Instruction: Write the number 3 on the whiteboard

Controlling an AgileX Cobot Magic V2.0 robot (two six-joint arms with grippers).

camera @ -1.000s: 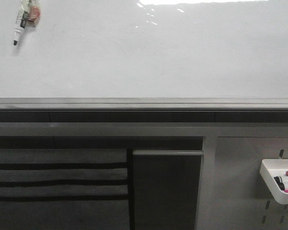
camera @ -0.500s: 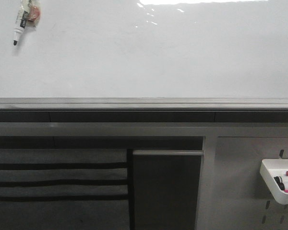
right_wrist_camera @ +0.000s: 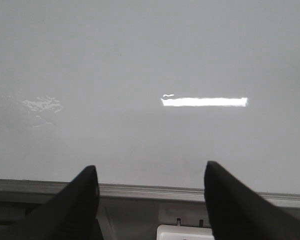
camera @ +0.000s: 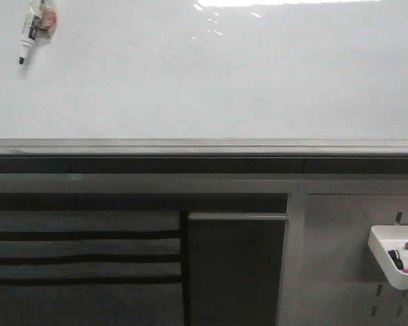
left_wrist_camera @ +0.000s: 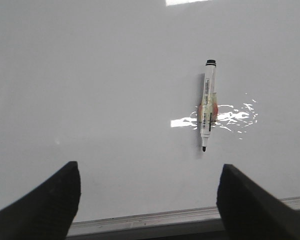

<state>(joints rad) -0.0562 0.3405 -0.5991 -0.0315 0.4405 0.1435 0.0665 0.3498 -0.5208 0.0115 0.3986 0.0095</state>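
The whiteboard (camera: 211, 75) is a glossy white board with glare and a grey edge rail (camera: 204, 145). It also fills the left wrist view (left_wrist_camera: 115, 90) and the right wrist view (right_wrist_camera: 140, 60). No number 3 shows on it. A white marker (camera: 28, 37) with a black tip hangs on the board at its upper left; it also shows in the left wrist view (left_wrist_camera: 208, 105). My left gripper (left_wrist_camera: 149, 170) is open and empty, away from the marker. My right gripper (right_wrist_camera: 151, 172) is open and empty over the rail. Neither gripper shows in the front view.
Below the rail is a grey perforated panel (camera: 333, 251) with a white tray (camera: 394, 261) holding markers at the lower right; the tray's edge shows in the right wrist view (right_wrist_camera: 182, 232). Dark slatted panels (camera: 81, 258) and a dark door (camera: 234, 268) sit lower left and centre.
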